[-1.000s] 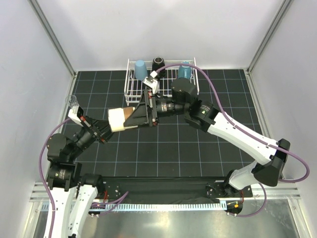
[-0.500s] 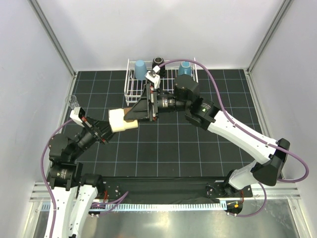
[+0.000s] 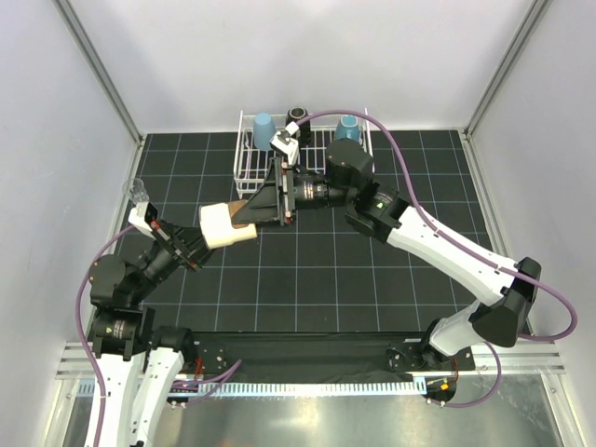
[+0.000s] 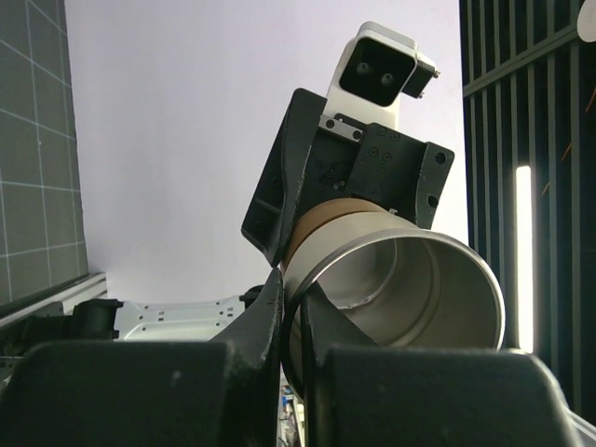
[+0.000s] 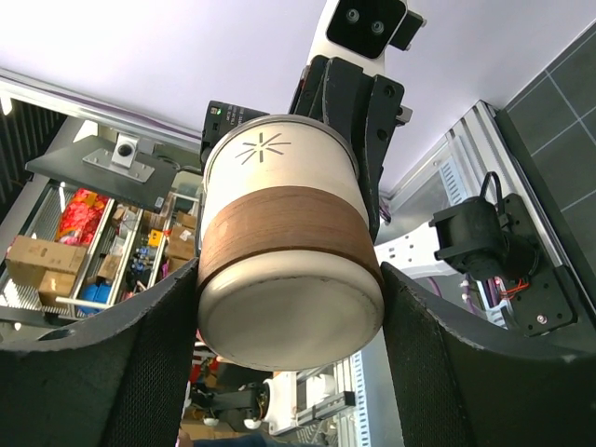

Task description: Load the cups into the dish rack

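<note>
The tan metallic cup (image 3: 223,223), cream with a brown band, hangs on its side above the floor mat. My left gripper (image 3: 205,233) is shut on its rim, one finger inside and one outside (image 4: 291,289). My right gripper (image 3: 244,212) is closed on the cup, its pads on either side of the cup's base (image 5: 289,270). The white wire dish rack (image 3: 244,172) stands at the back. It holds the light blue tumbler (image 3: 264,130), the black cup (image 3: 298,118) and the teal mug (image 3: 347,128). The tiny clear glass (image 3: 138,191) stands at the left wall.
White walls with metal rails close in the dark grid mat (image 3: 372,279) on the left, back and right. The right arm (image 3: 438,247) stretches diagonally over the mat's right half, just in front of the rack.
My right gripper has closed, so its fingers now grip both sides of the cup's base. The left gripper and cup have barely moved.
</note>
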Tool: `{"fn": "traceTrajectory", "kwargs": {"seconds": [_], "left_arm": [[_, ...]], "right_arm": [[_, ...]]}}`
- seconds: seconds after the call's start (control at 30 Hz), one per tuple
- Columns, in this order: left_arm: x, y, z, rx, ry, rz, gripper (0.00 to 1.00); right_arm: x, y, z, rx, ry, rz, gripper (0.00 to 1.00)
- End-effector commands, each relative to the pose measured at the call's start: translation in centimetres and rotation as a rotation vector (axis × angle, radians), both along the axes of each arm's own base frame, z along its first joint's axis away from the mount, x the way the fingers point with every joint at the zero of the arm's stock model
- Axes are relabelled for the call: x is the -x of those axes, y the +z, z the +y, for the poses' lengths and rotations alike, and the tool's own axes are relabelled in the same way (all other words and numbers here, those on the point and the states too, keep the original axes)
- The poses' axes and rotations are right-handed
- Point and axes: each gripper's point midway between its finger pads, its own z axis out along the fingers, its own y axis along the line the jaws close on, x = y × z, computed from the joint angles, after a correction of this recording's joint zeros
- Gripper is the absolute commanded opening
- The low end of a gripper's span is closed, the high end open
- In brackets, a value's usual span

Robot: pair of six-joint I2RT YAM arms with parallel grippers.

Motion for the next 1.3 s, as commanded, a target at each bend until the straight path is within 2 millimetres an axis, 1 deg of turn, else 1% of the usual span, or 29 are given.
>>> {"fn": "traceTrajectory", "kwargs": {"seconds": [0.0, 0.03, 0.07, 0.1, 0.13, 0.17, 0.23, 0.27, 0.3, 0.37, 0.4, 0.47, 0.5, 0.63, 0.67, 0.7, 0.73, 0.77, 0.8, 0.83, 0.87, 0.9, 0.93, 0.97, 1.0, 1.03, 1.13, 1.17, 1.27], "left_arm": [[1.1, 0.1, -0.5, -0.014, -0.051, -0.018, 0.02], [1.1, -0.2, -0.5, -0.025, -0.053, -0.015, 0.16], [1.0, -0.9, -0.5, -0.034, -0.047, 0.013, 0.26], [1.0, -0.9, -0.4, -0.042, -0.039, 0.017, 0.38], [1.0, -1.3, -0.3, -0.056, -0.030, 0.023, 0.64], [1.1, -1.5, -0.3, -0.056, -0.024, 0.031, 0.72], [1.1, -1.5, -0.2, -0.054, -0.022, 0.031, 0.83], [1.1, -1.7, -0.3, -0.056, -0.030, 0.042, 0.84], [1.1, -1.6, -0.4, -0.057, -0.033, 0.039, 0.85], [1.1, -1.6, -0.4, -0.069, -0.035, 0.037, 0.86], [1.0, -2.0, -0.5, -0.077, -0.043, 0.055, 0.87], [1.0, -2.2, -0.5, -0.107, -0.047, 0.050, 0.87], [0.9, -2.3, -0.7, -0.121, -0.058, 0.065, 0.87], [0.8, -1.7, -0.9, -0.187, -0.082, 0.042, 0.86], [0.7, -1.8, -0.9, -0.218, -0.085, 0.022, 0.86], [1.0, -1.0, -0.9, -0.232, -0.086, 0.000, 0.86], [0.6, -1.6, -1.0, -0.252, -0.098, 0.036, 0.85], [0.6, -1.6, -1.0, -0.271, -0.101, 0.034, 0.84], [0.5, -1.5, -1.0, -0.309, -0.101, 0.008, 0.84], [0.5, -1.2, -0.9, -0.328, -0.104, 0.017, 0.83], [0.6, -0.9, -0.9, -0.346, -0.104, 0.007, 0.83], [0.5, -1.0, -0.8, -0.385, -0.101, -0.013, 0.83], [0.9, 0.0, -0.7, -0.402, -0.095, -0.041, 0.83], [0.5, -0.6, -0.6, -0.425, -0.098, -0.007, 0.83], [0.5, -0.5, -0.5, -0.441, -0.094, -0.012, 0.83], [0.2, -0.4, -0.4, -0.468, -0.092, -0.019, 0.83], [-0.1, 0.1, -0.4, -0.493, -0.092, -0.046, 0.82], [-0.5, 0.8, -0.4, -0.496, -0.089, -0.063, 0.82], [-1.3, 1.9, -0.4, -0.519, -0.081, -0.102, 0.82]], "right_arm": [[0.0, 2.8, -0.1, -0.086, -0.005, -0.076, 0.23], [-0.4, 2.0, -0.1, -0.044, -0.025, -0.072, 0.17], [-0.9, 1.8, -0.3, -0.029, -0.042, -0.072, 0.04], [-1.4, 1.5, -0.4, -0.010, -0.057, -0.068, 0.04], [-2.0, 0.8, -0.7, 0.022, -0.074, -0.051, 0.04], [-3.0, 0.6, -1.2, 0.028, -0.095, -0.047, 0.04], [-4.2, 0.2, -2.0, 0.046, -0.128, -0.043, 0.04], [-4.7, 0.1, -2.5, 0.056, -0.148, -0.058, 0.04], [-6.3, -0.4, -3.6, 0.078, -0.194, -0.047, 0.04], [-8.1, -0.9, -4.9, 0.102, -0.243, -0.059, 0.04], [-9.8, -1.6, -6.2, 0.130, -0.292, -0.044, 0.04], [-12.0, -2.5, -7.7, 0.173, -0.365, -0.031, 0.04], [-13.9, -4.0, -9.1, 0.235, -0.419, -0.020, 0.04], [-18.9, -7.4, -12.9, 0.451, -0.587, -0.032, 0.04], [-20.7, -8.4, -14.2, 0.527, -0.672, -0.044, 0.04], [-21.2, -8.2, -15.3, 0.587, -0.693, -0.084, 0.04], [-22.9, -9.8, -16.1, 0.661, -0.727, -0.082, 0.04], [-23.8, -10.1, -16.9, 0.710, -0.763, -0.095, 0.04], [-24.6, -9.6, -18.4, 0.770, -0.824, -0.118, 0.04], [-26.1, -11.6, -18.8, 0.839, -0.821, -0.112, 0.04], [-26.6, -11.9, -19.2, 0.868, -0.830, -0.114, 0.04], [-27.1, -11.5, -19.7, 0.894, -0.843, -0.120, 0.04], [-27.8, -12.0, -20.4, 0.939, -0.858, -0.138, 0.04], [-28.9, -13.6, -21.0, 1.001, -0.878, -0.132, 0.04], [-29.2, -13.8, -21.5, 1.034, -0.896, -0.137, 0.04], [-30.1, -14.9, -22.6, 1.097, -0.923, -0.144, 0.04], [-31.2, -16.5, -23.9, 1.172, -0.961, -0.149, 0.04], [-31.6, -17.3, -24.2, 1.198, -0.957, -0.152, 0.04], [-32.4, -18.3, -24.4, 1.229, -0.956, -0.177, 0.04]]}}
